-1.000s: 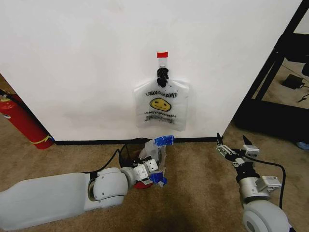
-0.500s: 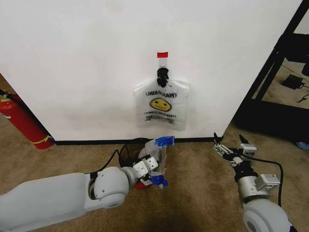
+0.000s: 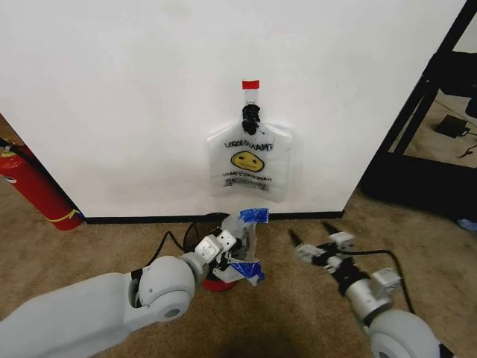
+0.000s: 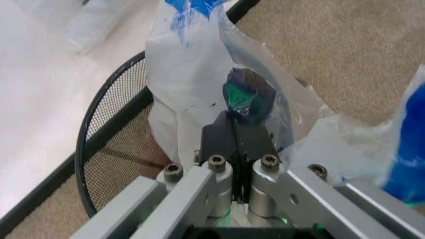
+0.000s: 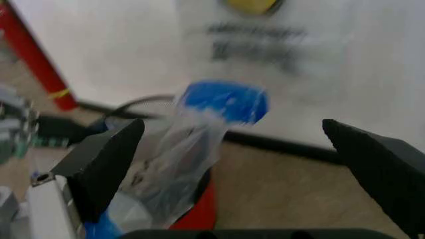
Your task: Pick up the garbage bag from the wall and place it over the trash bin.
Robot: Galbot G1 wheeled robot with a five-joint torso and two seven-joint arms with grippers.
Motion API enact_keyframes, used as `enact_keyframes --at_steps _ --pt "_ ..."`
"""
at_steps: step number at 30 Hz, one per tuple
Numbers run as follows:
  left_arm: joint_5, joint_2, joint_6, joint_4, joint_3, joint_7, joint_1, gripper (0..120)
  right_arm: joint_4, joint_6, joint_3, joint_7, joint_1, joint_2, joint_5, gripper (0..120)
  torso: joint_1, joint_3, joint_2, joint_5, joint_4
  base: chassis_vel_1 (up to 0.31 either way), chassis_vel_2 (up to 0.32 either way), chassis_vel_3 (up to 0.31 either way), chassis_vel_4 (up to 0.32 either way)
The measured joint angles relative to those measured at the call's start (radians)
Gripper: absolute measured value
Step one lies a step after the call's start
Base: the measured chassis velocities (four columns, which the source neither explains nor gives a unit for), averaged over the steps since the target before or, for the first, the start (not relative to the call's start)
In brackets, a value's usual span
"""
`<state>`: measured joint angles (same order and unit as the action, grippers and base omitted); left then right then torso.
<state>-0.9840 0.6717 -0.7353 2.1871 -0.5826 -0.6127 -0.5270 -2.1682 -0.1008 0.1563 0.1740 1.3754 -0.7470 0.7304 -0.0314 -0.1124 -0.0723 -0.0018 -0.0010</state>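
Before you, the trash bin (image 3: 205, 233) stands on the carpet just in front of the wall (image 3: 134, 97). The garbage bag (image 3: 242, 246) sits at the bin's right rim, pinched in the left tool (image 3: 223, 250). To its right, well apart, the right tool (image 3: 313, 242) hovers with fingers spread. A second bag (image 3: 250, 168) hangs from the hook (image 3: 249, 117) above the bin; a fire extinguisher (image 3: 33, 186) leans far left.

Grey arms, black fingers (image 5: 106, 164), cables

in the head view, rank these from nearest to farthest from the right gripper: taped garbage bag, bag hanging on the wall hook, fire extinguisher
Measured from the right gripper, open above the carpet:
1. garbage bag, blue-taped, just to its left, pinched by the left gripper at the trash bin.
2. hanging bag, up on the wall behind.
3. fire extinguisher, far left by the wall.
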Motion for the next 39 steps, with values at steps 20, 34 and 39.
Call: enact_keyframes --at_steps 20,34,39 --pt "-0.046 0.087 0.000 -0.028 -0.106 -0.027 0.108 0 0.217 0.084 -0.161 -0.081 -0.153 -0.095 -0.113 100 0.000 0.000 0.000 0.0000 -0.0006 0.000 0.000 0.000 0.000" --pt "-0.046 0.080 0.000 -0.026 -0.094 -0.034 0.091 0 0.343 0.085 -0.300 -0.073 -0.294 -0.147 -0.202 100 0.000 0.000 0.000 -0.0002 -0.0005 0.000 0.000 0.000 0.000" --pt "-0.044 0.064 0.000 -0.015 -0.073 -0.033 0.068 0 0.374 0.090 -0.350 -0.071 -0.339 -0.167 -0.216 100 0.000 0.000 0.000 -0.0002 -0.0005 0.000 0.000 0.000 0.000"
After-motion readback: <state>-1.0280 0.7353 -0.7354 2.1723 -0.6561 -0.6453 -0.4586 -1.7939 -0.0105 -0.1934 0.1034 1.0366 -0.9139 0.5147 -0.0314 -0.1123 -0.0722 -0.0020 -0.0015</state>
